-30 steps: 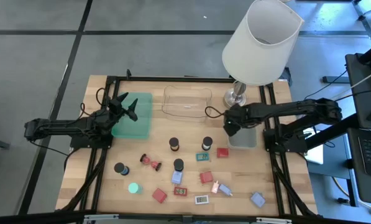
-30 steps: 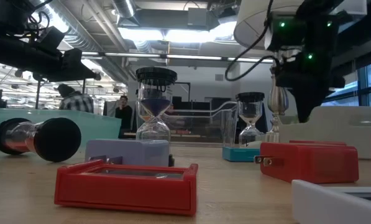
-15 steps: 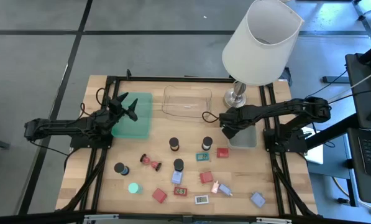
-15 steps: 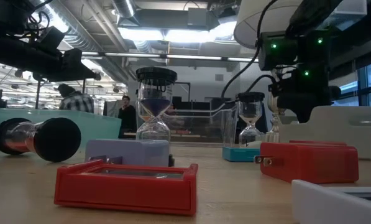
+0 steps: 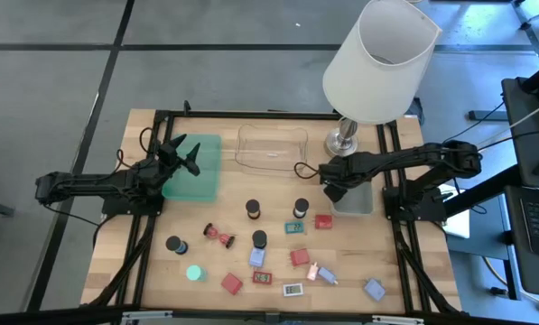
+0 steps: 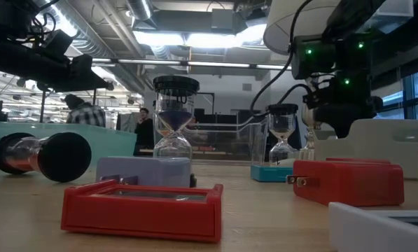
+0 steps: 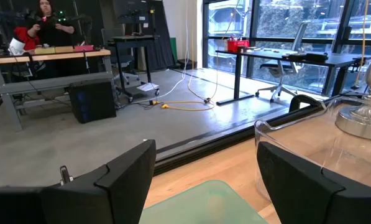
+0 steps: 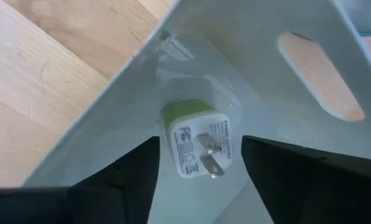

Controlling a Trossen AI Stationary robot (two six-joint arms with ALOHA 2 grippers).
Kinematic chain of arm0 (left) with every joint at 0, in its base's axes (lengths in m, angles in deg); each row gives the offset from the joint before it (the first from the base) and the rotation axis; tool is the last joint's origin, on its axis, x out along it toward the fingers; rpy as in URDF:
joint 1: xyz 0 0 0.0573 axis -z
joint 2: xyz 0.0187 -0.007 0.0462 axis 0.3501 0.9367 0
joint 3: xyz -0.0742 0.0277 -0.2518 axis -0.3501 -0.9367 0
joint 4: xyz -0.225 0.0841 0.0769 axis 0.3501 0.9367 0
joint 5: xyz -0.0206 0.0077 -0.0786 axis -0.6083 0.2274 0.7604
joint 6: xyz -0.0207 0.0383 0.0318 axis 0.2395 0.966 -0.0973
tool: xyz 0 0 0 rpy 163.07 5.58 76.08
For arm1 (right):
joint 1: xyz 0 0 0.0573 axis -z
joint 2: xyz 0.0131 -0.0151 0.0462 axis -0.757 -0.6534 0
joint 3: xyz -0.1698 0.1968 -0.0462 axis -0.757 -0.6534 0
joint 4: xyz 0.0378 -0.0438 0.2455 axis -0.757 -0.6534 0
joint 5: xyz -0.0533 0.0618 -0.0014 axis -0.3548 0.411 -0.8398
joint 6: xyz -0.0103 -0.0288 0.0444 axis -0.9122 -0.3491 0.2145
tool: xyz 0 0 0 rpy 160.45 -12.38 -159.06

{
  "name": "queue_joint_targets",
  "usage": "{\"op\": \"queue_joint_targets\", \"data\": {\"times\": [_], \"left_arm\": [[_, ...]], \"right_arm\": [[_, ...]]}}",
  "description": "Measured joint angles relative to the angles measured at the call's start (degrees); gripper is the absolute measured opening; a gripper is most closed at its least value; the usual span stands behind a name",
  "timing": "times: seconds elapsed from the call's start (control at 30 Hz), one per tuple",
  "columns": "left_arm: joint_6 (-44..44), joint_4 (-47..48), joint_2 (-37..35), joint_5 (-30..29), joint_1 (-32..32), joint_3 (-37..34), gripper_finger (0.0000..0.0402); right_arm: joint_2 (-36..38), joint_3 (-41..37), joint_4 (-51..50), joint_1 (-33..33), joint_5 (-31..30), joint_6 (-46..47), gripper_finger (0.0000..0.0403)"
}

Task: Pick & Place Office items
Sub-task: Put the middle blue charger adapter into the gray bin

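While the office items (image 5: 258,258) lie scattered over the middle of the counter (image 5: 161,271), the right claw (image 5: 332,190) hangs wide over the grey tray (image 8: 284,93), where a white and green plug (image 8: 196,138) rests between its fingers, and the left claw (image 5: 186,155) waits wide above the green tray (image 5: 195,171).

a white charger (image 8: 196,138) with a green edge lies in the grey tray (image 8: 278,93).
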Motion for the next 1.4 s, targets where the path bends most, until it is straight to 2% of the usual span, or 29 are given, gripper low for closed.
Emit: {"op": "queue_joint_targets", "data": {"times": [0.27, 0.4, 0.73, 0.97, 1.17, 1.4], "left_arm": [[0.0, 0.0, 0.0, 0.0, 0.0, 0.0, 0.0279], [0.0, 0.0, 0.0, 0.0, 0.0, 0.0, 0.0279], [0.0, 0.0, 0.0, 0.0, 0.0, 0.0, 0.0279], [0.0, 0.0, 0.0, 0.0, 0.0, 0.0, 0.0279], [0.0, 0.0, 0.0, 0.0, 0.0, 0.0, 0.0279], [0.0, 0.0, 0.0, 0.0, 0.0, 0.0, 0.0279]], "right_arm": [[1.1, 9.9, -13.1, -0.4, -0.5, -0.2, 0.026], [2.5, 14.2, -13.3, -2.9, 0.5, -1.8, 0.0257], [2.8, 15.4, -6.1, -17.7, 4.7, -0.4, 0.0244], [2.8, 15.4, 1.3, -28.6, 8.3, 12.8, 0.0241], [1.9, 15.4, 9.4, -35.9, 8.5, 19.4, 0.0255], [-2.7, 15.4, 19.2, -42.0, 8.6, 22.8, 0.0292]]}}
